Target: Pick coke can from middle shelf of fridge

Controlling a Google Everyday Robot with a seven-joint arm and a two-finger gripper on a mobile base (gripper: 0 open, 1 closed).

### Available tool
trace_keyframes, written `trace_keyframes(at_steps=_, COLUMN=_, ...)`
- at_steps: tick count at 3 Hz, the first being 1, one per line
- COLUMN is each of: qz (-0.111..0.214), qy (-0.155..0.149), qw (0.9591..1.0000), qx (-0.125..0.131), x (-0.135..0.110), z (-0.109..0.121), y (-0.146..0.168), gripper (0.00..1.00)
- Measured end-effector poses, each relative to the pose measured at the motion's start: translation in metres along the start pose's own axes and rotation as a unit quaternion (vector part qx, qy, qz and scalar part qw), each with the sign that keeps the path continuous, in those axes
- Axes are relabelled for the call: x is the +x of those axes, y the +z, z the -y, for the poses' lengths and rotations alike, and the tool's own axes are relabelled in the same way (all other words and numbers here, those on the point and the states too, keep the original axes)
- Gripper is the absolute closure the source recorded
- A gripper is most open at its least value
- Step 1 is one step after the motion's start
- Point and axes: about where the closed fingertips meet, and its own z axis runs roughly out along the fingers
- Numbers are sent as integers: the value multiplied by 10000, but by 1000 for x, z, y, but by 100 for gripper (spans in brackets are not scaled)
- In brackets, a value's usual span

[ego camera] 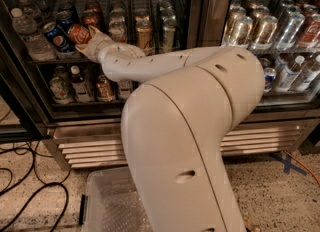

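Observation:
The coke can [78, 33], red with white script, sits tilted at the left of the middle shelf [50, 60] inside the fridge [199, 11]. My gripper [86, 40] reaches in from the right and is closing on the can, one finger above it and one below. A blue Pepsi can [52, 34] stands right beside it on the left. My pale arm [150, 63] runs back from the shelf to the big link that fills the foreground and hides part of the shelf.
A water bottle [27, 35] stands left of the Pepsi can and a tan-and-silver can [144, 35] to the right. Cans and small bottles [80, 83] fill the lower rack. A second cooler [260, 26] with silver cans is at right. Cables [25, 191] and a grey bin [105, 201] are on the floor.

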Motion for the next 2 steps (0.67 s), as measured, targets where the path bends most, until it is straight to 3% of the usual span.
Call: trace_keyframes(at_steps=2, qz=46, qy=39, qw=10000, qx=-61, x=0, z=-5, y=0, gripper=96)
